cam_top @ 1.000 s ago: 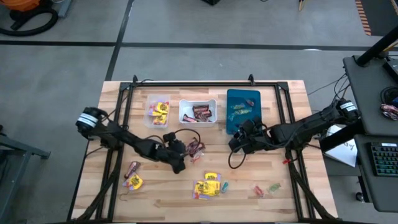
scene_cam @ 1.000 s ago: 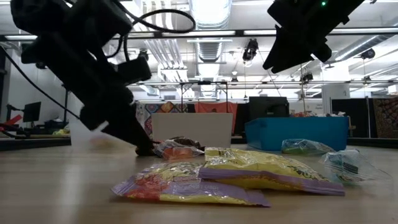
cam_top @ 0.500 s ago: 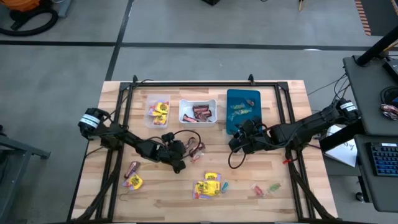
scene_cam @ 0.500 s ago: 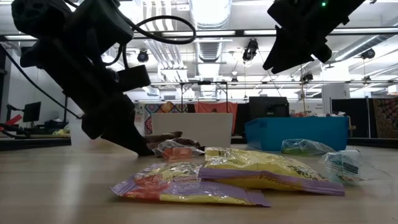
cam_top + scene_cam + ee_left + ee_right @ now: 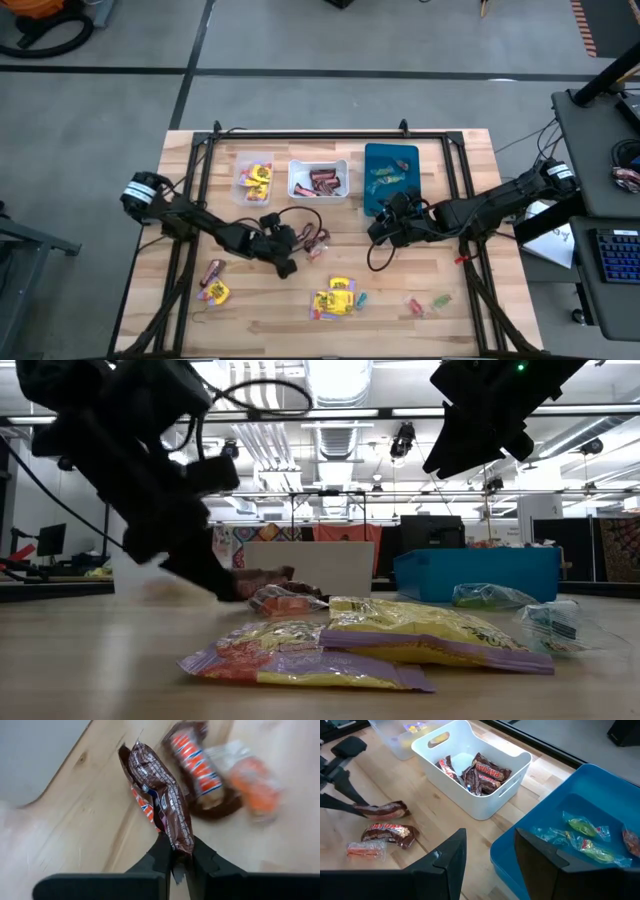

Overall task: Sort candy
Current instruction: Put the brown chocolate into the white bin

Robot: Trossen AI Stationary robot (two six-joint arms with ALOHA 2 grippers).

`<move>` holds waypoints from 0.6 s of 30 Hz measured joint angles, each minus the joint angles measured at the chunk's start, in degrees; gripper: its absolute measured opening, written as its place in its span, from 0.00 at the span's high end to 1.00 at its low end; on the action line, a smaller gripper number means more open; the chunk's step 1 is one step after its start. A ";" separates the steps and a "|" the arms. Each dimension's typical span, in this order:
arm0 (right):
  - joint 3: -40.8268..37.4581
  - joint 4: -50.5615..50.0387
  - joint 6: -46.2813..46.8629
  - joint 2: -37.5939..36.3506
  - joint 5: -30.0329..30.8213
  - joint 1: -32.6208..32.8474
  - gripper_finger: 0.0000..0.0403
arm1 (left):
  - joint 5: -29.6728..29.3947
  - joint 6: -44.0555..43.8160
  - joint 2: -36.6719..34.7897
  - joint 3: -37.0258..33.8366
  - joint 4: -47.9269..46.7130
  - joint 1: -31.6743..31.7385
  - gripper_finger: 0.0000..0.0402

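My left gripper (image 5: 177, 857) is near the table's middle (image 5: 303, 244) and is shut on a dark brown-red candy bar (image 5: 160, 795). The right wrist view shows that bar (image 5: 384, 810) just over two more wrapped candies (image 5: 387, 834). My right gripper (image 5: 490, 855) hangs open and holds nothing. It is above the table by the near edge of the blue bin (image 5: 390, 175). Yellow candy packets (image 5: 335, 298) lie toward the near edge. In the low view the left gripper (image 5: 228, 585) is low over the wood. My left gripper pinches the bar's crimped wrapper end (image 5: 182, 842) between its two fingers. The fingers (image 5: 351, 806) slant down from the table's left, in line with the bar's length. The bar reaches away from them, nearly level. Whether its far end is clear of the wood, I cannot tell.
At the back stand a clear bin (image 5: 254, 178) with yellow packets, a white bin (image 5: 318, 180) with brown bars, and the blue bin with green pieces. More candy lies at the near left (image 5: 213, 288) and near right (image 5: 427, 303). A black frame (image 5: 330, 136) borders the table.
My left gripper has shut on the end of the brown-red bar while its hand stayed in place.
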 joint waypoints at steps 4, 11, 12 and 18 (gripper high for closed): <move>0.00 0.00 0.00 0.00 0.00 0.00 0.61 | 0.89 3.06 -4.27 0.00 0.02 0.00 0.97; -0.02 0.00 0.02 0.00 -0.02 0.00 0.61 | 0.86 12.16 -15.45 0.00 -1.66 0.57 0.97; -0.02 0.02 0.00 0.02 -0.02 0.00 0.61 | 0.85 13.74 -17.08 0.00 -1.68 0.97 0.97; -0.02 0.00 0.02 0.02 -0.02 0.00 0.61 | 0.67 19.98 -24.63 0.04 -1.70 5.79 0.97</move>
